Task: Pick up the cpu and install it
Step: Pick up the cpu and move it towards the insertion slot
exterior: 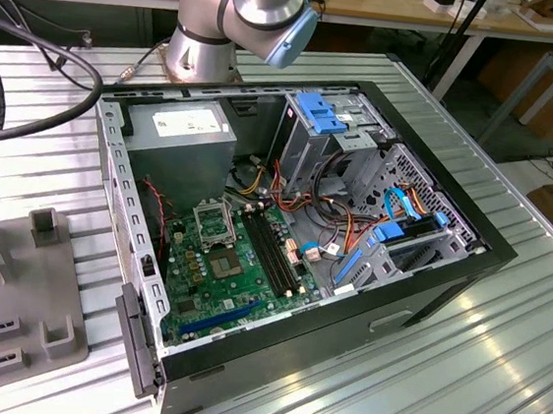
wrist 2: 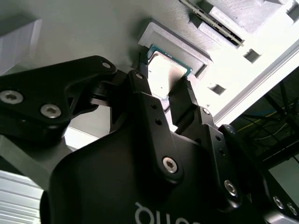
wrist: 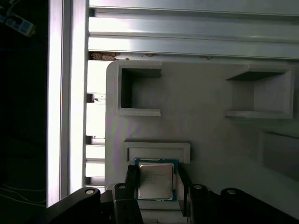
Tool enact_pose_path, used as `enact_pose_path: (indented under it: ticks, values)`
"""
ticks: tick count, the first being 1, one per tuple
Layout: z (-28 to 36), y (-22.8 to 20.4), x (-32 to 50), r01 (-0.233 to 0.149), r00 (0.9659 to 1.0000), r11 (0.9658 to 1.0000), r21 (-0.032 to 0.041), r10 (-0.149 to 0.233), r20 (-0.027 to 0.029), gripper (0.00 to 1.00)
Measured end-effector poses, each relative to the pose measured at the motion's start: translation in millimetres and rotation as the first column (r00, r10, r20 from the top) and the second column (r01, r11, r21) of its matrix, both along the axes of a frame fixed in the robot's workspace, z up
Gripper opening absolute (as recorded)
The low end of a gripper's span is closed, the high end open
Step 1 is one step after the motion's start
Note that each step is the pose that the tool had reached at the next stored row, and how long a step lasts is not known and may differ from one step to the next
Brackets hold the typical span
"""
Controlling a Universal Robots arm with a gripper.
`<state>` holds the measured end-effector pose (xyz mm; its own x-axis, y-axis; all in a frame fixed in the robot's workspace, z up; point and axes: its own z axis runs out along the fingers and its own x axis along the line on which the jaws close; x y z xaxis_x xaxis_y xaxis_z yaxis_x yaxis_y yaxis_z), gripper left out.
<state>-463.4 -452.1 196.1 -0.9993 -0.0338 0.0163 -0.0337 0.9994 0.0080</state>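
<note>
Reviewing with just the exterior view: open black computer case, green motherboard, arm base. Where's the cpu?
Observer: The small square silver-topped cpu lies in a recess of a pale grey plastic holder, seen in both wrist views.
Operator: How near is the gripper?
Observer: The black gripper sits right at the cpu, over its recess.
Operator: Is it lifted yet?
Observer: No; it lies flat inside the recess, metal top up.

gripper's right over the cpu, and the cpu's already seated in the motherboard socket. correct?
Not quite. The gripper is right over the cpu, but the cpu lies in a shallow recess of the grey holder tray, not in the motherboard socket. The first wrist view shows this plainly.
</note>
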Motion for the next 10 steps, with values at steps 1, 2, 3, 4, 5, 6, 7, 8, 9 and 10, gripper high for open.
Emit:
enact_pose_path:
  ticks: [1,2,3,4,5,6,7,8,9,10]
  values:
    - [0.8,0.0,0.0,0.0,1.0,1.0,-0.0001,0.0,-0.0003,0.44]
    - [1.7,-0.1,-0.1,0.0,1.0,1.0,-0.0003,0.0,-0.0005,0.44]
    - [2.7,-0.1,-0.1,0.0,1.0,1.0,-0.0002,0.0,-0.0004,0.44]
    - [3.5,-0.1,0.0,0.0,1.0,1.0,-0.0002,0.0,-0.0005,0.44]
    - [4.1,0.0,0.0,0.0,1.0,1.0,-0.0001,0.0,-0.0004,0.44]
    - [4.8,-0.1,0.0,0.0,1.0,1.0,-0.0002,0.0,-0.0005,0.44]
    - [5.8,0.0,0.0,0.0,1.0,1.0,-0.0002,0.0,-0.0004,0.44]
    - [5.8,0.0,0.0,0.0,1.0,1.0,0.0,0.0,-0.0002,0.44]
    - [6.0,-0.1,0.0,0.0,1.0,1.0,-0.0002,0.0,-0.0005,0.44]
    - [6.0,-0.1,0.0,0.0,1.0,1.0,-0.0002,0.0,-0.0005,0.44]
